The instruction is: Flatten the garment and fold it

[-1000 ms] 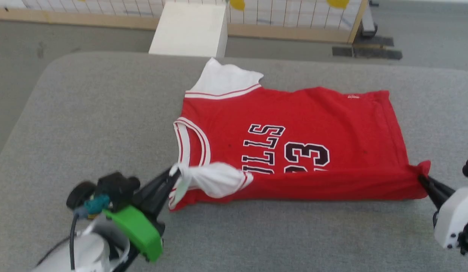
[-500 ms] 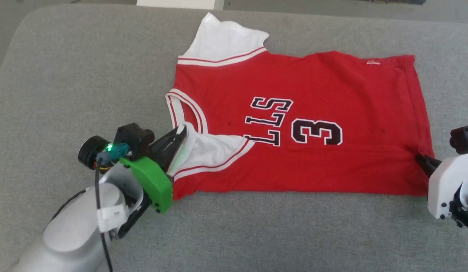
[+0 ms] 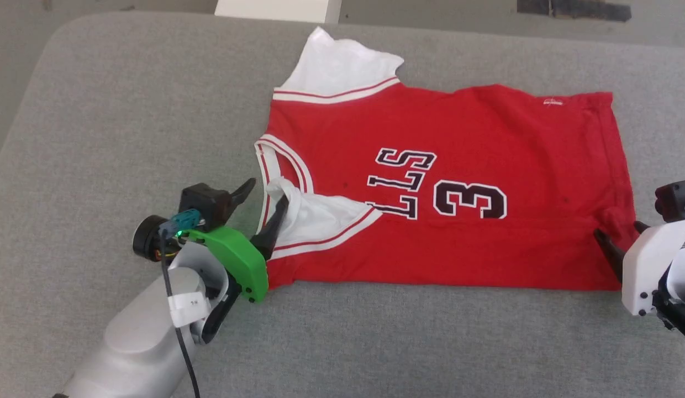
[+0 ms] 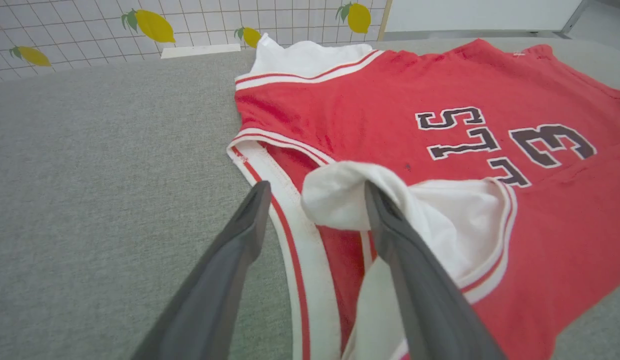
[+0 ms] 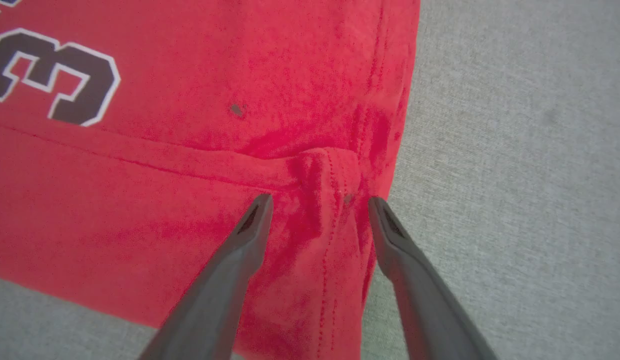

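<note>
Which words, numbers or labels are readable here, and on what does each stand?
"LLS": black letters on the garment, cut off by its fold.
"3": black number beside those letters.
White mark near the hem: too small to read.
White tag on the left arm: unreadable.

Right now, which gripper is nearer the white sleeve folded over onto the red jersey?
Left. The left gripper stands open around the bunched end of the folded white sleeve; the right gripper stands open at the opposite hem corner of the red jersey.

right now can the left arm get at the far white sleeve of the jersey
Probably yes. The left gripper is open, and only flat jersey lies between it and the far white sleeve; nothing blocks the way, though the arm would need to stretch forward.
</note>
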